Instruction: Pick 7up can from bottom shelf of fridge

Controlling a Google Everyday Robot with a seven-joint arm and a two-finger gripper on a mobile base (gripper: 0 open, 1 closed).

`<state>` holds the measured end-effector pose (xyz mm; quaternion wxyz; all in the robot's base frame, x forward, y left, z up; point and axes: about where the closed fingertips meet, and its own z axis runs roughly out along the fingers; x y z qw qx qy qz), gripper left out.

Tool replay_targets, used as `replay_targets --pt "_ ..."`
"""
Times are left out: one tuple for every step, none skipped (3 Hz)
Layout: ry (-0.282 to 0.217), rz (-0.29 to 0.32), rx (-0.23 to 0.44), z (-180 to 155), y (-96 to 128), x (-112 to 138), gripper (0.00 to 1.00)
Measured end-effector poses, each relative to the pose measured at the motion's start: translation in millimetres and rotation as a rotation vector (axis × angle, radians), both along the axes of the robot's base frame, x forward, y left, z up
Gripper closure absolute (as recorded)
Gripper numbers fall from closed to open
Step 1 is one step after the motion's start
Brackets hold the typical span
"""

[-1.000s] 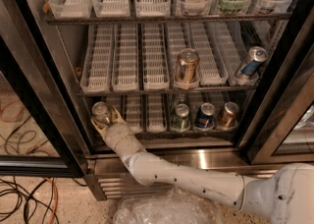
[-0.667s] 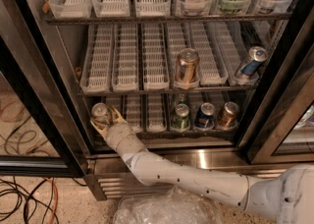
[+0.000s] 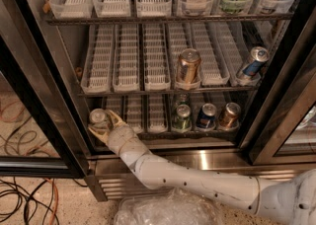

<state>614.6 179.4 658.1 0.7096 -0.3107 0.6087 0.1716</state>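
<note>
The 7up can [image 3: 97, 116], pale silver with a shiny top, stands at the far left front of the bottom shelf [image 3: 148, 115] of the fridge [image 3: 276, 95]. My gripper [image 3: 105, 125] reaches in from the lower right on its white arm. Its yellowish fingers [image 3: 116, 119] sit on either side of the can body and are closed on it. The can's lower part is hidden behind the gripper.
On the same shelf to the right stand a green can [image 3: 181, 117], a blue can [image 3: 206, 115] and a copper can [image 3: 229, 114]. A gold can [image 3: 187, 66] and a tilted blue can [image 3: 252, 63] are on the middle rack. Cables [image 3: 24, 194] lie on the floor; a plastic bag [image 3: 168, 211] is below.
The gripper and the 7up can have shifted together slightly left and toward the shelf's front edge. The other cans have not moved.
</note>
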Motion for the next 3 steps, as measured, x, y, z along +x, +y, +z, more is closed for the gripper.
replay_targets --pt "-0.003 0.009 -0.015 4 -4 -7 1.0" --pt "0.003 0.004 -0.03 6 -13 -16 1.0" --pt "0.015 -0.007 -0.045 7 -25 -28 1.0"
